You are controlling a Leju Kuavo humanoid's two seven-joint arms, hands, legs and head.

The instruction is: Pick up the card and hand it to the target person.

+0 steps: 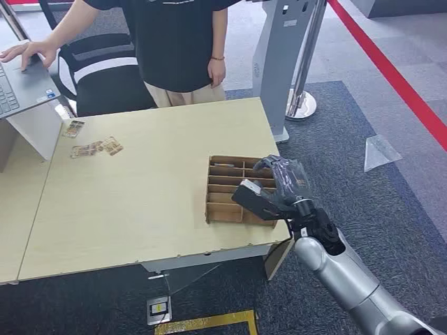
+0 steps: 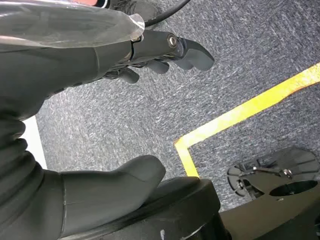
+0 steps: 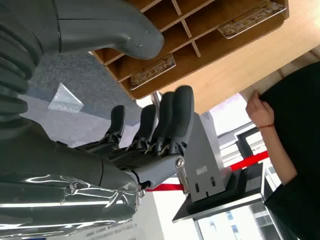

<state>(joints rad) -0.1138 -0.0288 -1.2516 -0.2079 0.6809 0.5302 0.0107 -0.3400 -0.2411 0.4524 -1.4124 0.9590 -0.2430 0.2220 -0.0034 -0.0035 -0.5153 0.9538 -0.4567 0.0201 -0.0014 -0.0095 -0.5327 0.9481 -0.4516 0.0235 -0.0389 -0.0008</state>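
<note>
Cards lie in the compartments of a cardboard divider tray near the right front corner of the tabletop; one card shows in a slot just beside the right hand. That hand hovers over the tray's right part, fingers apart from the thumb, holding nothing. The left hand hangs above grey carpet, fingers spread, empty. A person stands behind the tabletop.
</note>
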